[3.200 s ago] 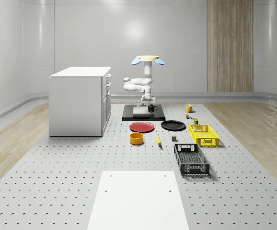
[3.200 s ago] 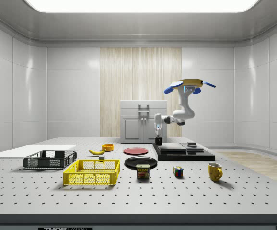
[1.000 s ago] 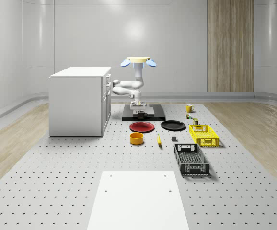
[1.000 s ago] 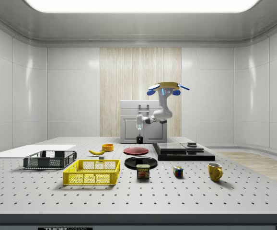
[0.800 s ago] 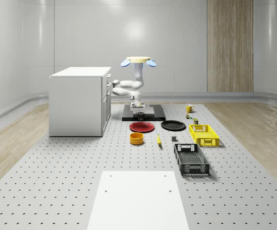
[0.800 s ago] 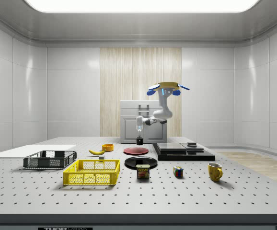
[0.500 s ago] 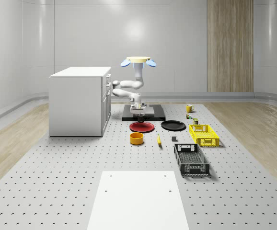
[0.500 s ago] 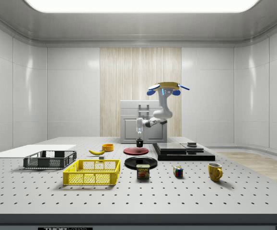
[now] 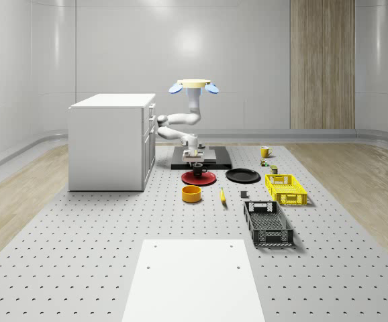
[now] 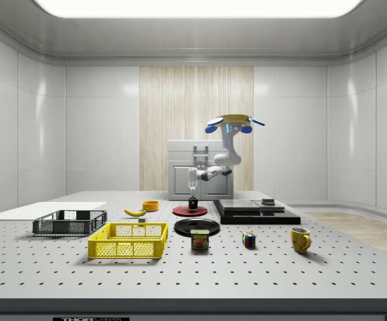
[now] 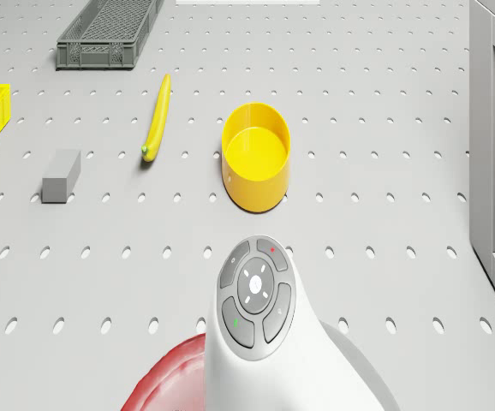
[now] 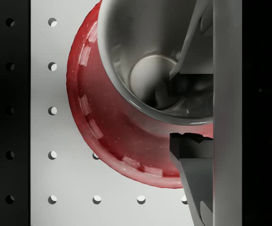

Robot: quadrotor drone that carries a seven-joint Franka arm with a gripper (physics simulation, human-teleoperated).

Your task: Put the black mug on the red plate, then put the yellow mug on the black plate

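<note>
Open around the black mug's wall, the tool (image 9: 196, 163) hangs over the red plate (image 9: 199, 178).

The white cabinet (image 9: 111, 142) stands tall at nine o'clock of the round red plate (image 9: 199, 178), with bare perforated table (image 9: 80, 235) between them. At twelve o'clock, the low black platform (image 9: 215, 161) lies just behind the plate. At three o'clock the round black plate (image 9: 242, 176) lies near, apart from it. At six o'clock the round yellow bowl (image 9: 192, 194) blocks a low approach, the yellow banana (image 9: 222, 196) beside it. Above the red plate, the gripper (image 9: 195, 159) is open around the black mug's wall; the hovering drone (image 9: 194, 85) is over the platform.
</note>
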